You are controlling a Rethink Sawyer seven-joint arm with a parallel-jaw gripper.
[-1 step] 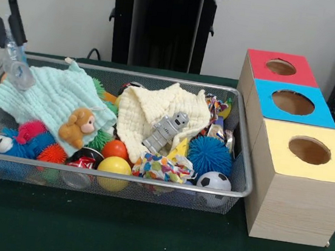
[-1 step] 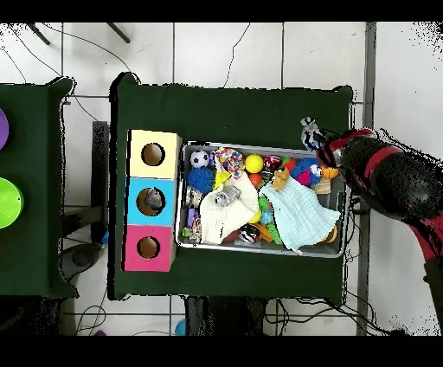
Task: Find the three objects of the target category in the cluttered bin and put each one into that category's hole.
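The black-fingered gripper point(image 1: 8, 43) hangs over the left end of the wire-mesh bin point(image 1: 244, 172) as the front view shows it, its fingers pinching a clear plastic bottle-like object point(image 1: 16, 69) held roughly upright above the pale mint muslin cloth point(image 1: 49, 95) — so the fingers are pressed on that item, not spread. The task does not name the target category, so whether this clear piece belongs to it is a guess. The move ahead turns on one relation: the three holes lie well to the right of the gripper in the front view, clear across the bin's whole length, with the bin's long axis running toward them. There are three boxes in a row on the green worktop point(image 1: 111, 235) — a red-topped box point(image 1: 281, 67), a blue-topped box point(image 1: 292, 103) and a yellow-topped wooden box point(image 1: 308, 152) — each with one round hole. In the bin I count two cloths, the mint one and a cream muslin cloth point(image 1: 151, 108), one grey toy robot figure point(image 1: 165, 131), one tan plush monkey point(image 1: 78, 127), two blue spiky balls point(image 1: 209, 155), one small soccer ball point(image 1: 214, 181), one yellow ball point(image 1: 114, 168) and one orange ball point(image 1: 115, 150).
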